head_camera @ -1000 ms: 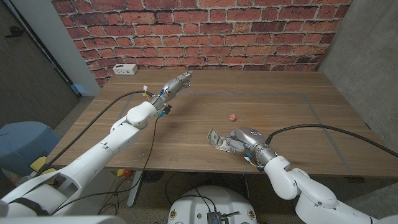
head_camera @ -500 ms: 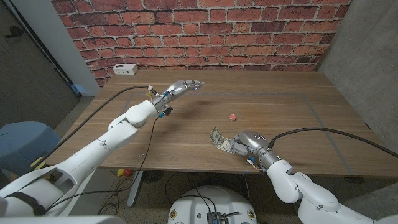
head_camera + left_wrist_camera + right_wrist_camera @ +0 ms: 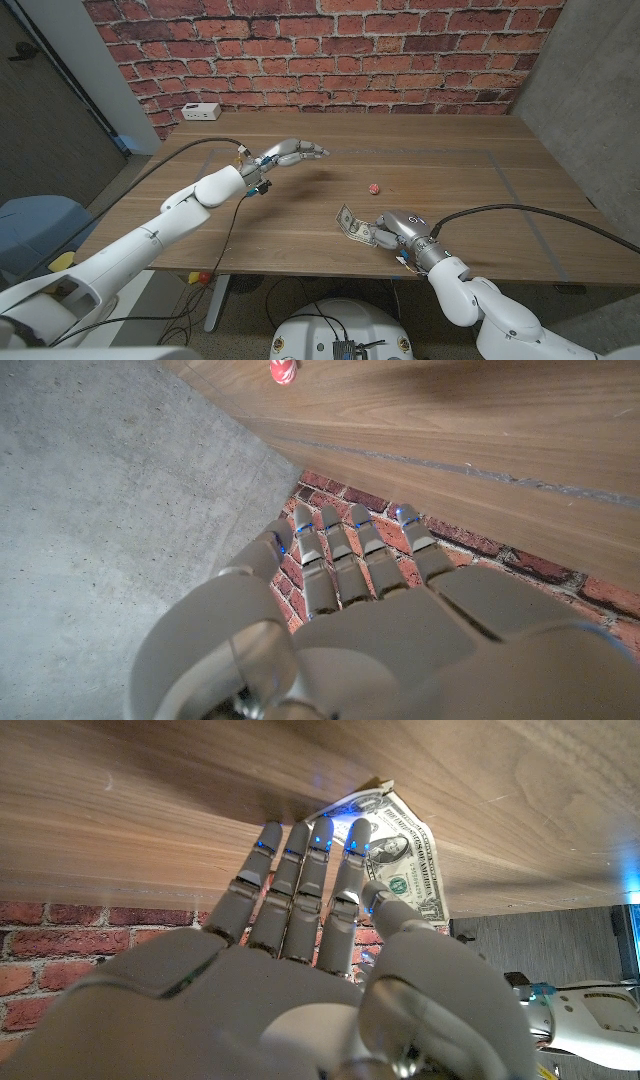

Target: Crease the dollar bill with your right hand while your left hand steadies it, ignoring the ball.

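Brick wall (image 3: 330, 50) backs wooden table (image 3: 440, 175) with dollar bill (image 3: 352, 226), ball (image 3: 373, 187).

The dollar bill (image 3: 353, 226) is held up near the table's (image 3: 470, 190) front edge, just left of the right hand (image 3: 397, 228). The ball (image 3: 373, 187) is set behind it, apart. The left hand (image 3: 291, 152) is held farther back, left.

dollar bill (image 3: 356, 226) held in right hand (image 3: 397, 229)
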Tool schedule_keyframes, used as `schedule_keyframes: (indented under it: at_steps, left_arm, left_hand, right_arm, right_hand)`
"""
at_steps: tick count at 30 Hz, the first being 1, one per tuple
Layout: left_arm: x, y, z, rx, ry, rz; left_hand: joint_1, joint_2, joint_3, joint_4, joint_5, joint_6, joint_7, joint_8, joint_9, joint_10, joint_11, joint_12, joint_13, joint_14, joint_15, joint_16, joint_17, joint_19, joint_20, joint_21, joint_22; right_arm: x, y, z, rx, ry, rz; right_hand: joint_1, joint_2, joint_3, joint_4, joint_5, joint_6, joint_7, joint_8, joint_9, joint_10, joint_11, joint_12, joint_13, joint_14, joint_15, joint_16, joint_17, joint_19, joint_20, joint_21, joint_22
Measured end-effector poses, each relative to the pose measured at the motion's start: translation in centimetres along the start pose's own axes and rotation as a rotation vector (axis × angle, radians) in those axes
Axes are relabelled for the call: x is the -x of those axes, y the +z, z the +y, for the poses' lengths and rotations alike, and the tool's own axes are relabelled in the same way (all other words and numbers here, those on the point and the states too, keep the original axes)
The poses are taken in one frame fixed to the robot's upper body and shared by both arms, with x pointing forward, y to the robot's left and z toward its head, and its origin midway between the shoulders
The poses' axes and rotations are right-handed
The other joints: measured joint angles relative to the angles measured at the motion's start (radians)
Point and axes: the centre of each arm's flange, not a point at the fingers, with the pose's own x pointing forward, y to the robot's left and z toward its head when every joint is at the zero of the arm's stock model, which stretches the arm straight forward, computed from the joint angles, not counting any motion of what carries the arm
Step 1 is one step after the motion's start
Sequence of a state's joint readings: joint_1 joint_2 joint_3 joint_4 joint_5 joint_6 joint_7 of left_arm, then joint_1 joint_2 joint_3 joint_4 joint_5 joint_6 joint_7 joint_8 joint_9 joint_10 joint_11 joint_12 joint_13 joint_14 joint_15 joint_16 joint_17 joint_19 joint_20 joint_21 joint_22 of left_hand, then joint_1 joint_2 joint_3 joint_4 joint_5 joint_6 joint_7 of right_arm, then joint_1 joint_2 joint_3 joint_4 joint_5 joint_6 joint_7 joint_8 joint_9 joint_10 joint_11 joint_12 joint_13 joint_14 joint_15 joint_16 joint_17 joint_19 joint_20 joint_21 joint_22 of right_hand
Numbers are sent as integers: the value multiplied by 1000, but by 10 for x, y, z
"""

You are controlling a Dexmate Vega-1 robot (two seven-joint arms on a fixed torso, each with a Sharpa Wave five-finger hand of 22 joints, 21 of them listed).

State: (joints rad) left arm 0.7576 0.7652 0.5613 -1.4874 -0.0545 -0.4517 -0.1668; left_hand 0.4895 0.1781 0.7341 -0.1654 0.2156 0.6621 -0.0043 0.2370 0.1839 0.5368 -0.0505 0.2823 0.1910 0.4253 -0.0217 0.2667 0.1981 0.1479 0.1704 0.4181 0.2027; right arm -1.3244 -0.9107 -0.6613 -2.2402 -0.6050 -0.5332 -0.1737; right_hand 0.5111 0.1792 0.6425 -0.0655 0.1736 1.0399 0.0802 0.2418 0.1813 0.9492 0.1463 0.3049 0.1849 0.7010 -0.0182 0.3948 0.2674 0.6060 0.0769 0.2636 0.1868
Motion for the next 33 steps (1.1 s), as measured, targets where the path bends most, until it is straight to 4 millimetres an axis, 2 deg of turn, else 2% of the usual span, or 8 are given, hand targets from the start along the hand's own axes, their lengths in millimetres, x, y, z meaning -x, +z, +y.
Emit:
schedule_keyframes:
  at_steps: [5,9,14,18,21,28,31,33]
  left_arm:
    - [7,-3,-3,7,-19,9]
    - [11,-4,-6,5,-46,23]
    - [14,0,-8,-11,-66,18]
    - [15,2,-15,-75,-115,46]
    - [14,9,-16,-84,-125,31]
    - [13,10,-27,-207,-193,76]
    - [11,13,-30,-238,-209,74]
    - [10,14,-31,-253,-219,73]
  left_hand:
    - [41,4,4,-4,12,17,-3,-4,0,11,-2,3,2,13,-7,0,0,4,-4,4,0]
    - [97,9,21,-21,27,26,-27,-13,0,12,-13,-9,2,5,-14,0,-3,4,-4,6,0]
    - [272,10,65,-33,63,151,-41,-13,0,87,-36,-9,-1,10,-20,-12,-10,7,-12,15,0]
    - [423,20,95,-34,81,234,-53,-13,0,130,-62,-9,0,10,-20,-23,-8,-16,-29,15,2]
    - [522,24,104,-32,81,274,-64,-16,0,147,-82,-13,2,6,-23,-27,-1,-45,-28,23,9]
    - [637,23,102,-30,69,292,-80,-28,0,137,-125,-24,2,-33,-20,-41,10,-71,-25,33,20]
    - [700,24,92,-24,53,329,-94,-28,0,171,-157,-24,1,-37,-23,-41,18,-80,-34,52,27]
    - [735,25,86,-22,46,355,-99,-28,0,195,-162,-23,0,-37,-23,-37,22,-81,-34,62,32]
  right_arm:
    - [-1,-1,3,-3,9,7]
    - [-3,-1,6,-6,14,10]
    - [-4,-1,7,-10,17,13]
    - [-5,-1,11,-14,25,14]
    - [-5,-1,11,-18,26,15]
    - [-5,-4,15,-28,27,22]
    - [-6,-4,16,-34,26,24]
    - [-6,-5,16,-37,27,25]
  right_hand:
    - [4,4,0,0,0,4,4,-3,0,2,-2,0,-1,-5,-5,0,0,0,0,0,-1]
    - [4,4,0,-8,0,4,4,-3,0,2,-2,0,-2,-5,-5,0,0,-4,-4,0,-1]
    - [4,4,1,-8,0,4,4,-3,0,1,-2,-1,-2,-5,-5,-7,0,-4,-4,0,-1]
    - [4,4,1,-8,0,3,4,-10,0,1,-2,-8,-2,-5,-5,-7,0,-4,-4,0,-1]
    - [4,4,1,-8,0,3,4,-10,0,1,-2,-9,-2,-11,-3,-7,5,-4,-4,0,-1]
    - [4,4,1,-8,0,3,4,-10,0,1,-2,-9,-2,-14,-4,-7,5,-4,-4,0,-1]
    - [4,4,1,-8,0,3,4,-18,0,3,-4,-15,-2,-14,-4,-8,5,-4,-4,0,-1]
    - [4,4,1,-8,0,3,4,-18,0,3,-4,-15,-2,-14,-4,-11,5,-4,-4,0,-1]
